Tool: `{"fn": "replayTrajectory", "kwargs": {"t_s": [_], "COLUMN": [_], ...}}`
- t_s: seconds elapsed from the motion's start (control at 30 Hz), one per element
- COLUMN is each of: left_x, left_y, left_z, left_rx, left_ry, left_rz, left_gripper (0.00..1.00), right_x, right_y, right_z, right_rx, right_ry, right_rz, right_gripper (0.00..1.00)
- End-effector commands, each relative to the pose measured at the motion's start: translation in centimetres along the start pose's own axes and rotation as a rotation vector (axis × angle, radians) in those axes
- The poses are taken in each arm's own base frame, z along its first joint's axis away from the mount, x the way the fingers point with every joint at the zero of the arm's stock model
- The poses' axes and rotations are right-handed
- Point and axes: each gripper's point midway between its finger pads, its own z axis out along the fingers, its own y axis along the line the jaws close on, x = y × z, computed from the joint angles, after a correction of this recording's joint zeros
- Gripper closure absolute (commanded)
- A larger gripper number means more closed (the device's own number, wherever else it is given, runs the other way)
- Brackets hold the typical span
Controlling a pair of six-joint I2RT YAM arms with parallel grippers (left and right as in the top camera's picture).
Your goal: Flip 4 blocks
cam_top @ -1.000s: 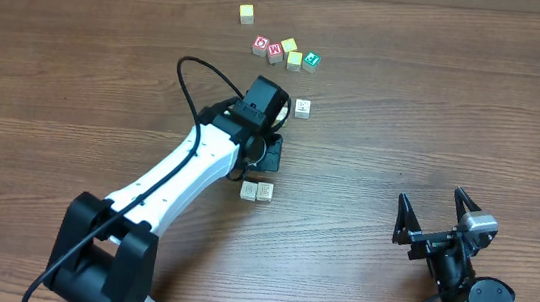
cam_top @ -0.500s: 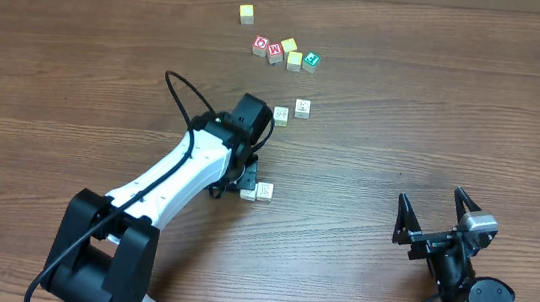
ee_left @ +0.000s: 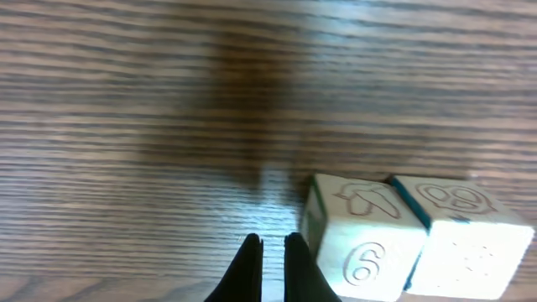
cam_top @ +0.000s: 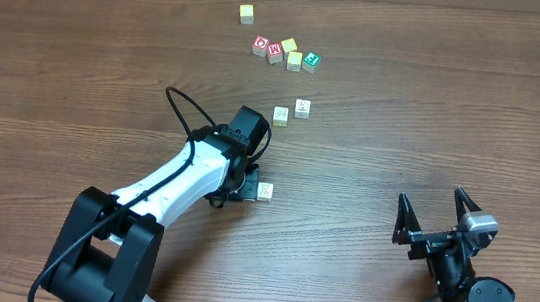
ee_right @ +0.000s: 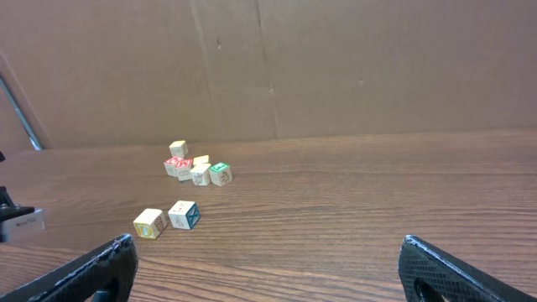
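The left gripper (ee_left: 270, 254), pinched closed and empty, now sits lower, just beside the near block (ee_left: 361, 239) of a touching pair; the far block (cam_top: 281, 117) still shows; the right gripper (cam_top: 436, 221) stays wide apart.

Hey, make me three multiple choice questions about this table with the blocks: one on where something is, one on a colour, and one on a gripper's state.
1. The left gripper is: A) beside the touching pair of cream blocks; B) on top of them; C) far away from them.
2. The lone cube farthest back is: A) red; B) yellow; C) green.
3. The right gripper is: A) shut on a block; B) shut, empty; C) open, empty.
Answers: 1 A, it sits shut right next to them; 2 B, its top is yellow; 3 C, it stands wide with nothing in it.
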Motion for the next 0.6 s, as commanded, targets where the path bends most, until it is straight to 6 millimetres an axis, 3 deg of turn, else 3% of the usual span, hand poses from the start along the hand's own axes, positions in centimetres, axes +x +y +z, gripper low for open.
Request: {"fn": "replayTrajectory", "kwargs": {"t_s": [0.0,0.37,0.5,0.57], "left_x": [0.6,0.4,-1.0,-2.1], "left_y": [-0.8,-0.5,0.2,0.8], "left_z": [0.0,-0.2,-1.6,-3.2], "left_rx": [0.047,0.034,0.018,0.018], "left_ry": [0.024,0.017,-0.026,-0.058], "left_rz": [-0.008,-0.011,-0.034,-0.049], "left_gripper": [0.96,0.96,0.96,0.96], "right_x": [0.3,0.3,0.3,0.3], "right_y": [-0.2,-0.2,-0.2,-0.2], "right_z": [0.0,0.0,0.0,0.0], "right_rx": [0.006,0.006,0.006,0.006], "right_ry": [0.001,0.001,0.001,0.001], "right_rz": [-0.003,-0.003,-0.003,-0.003], "right_gripper": [0.00,0.00,0.00,0.00]}}
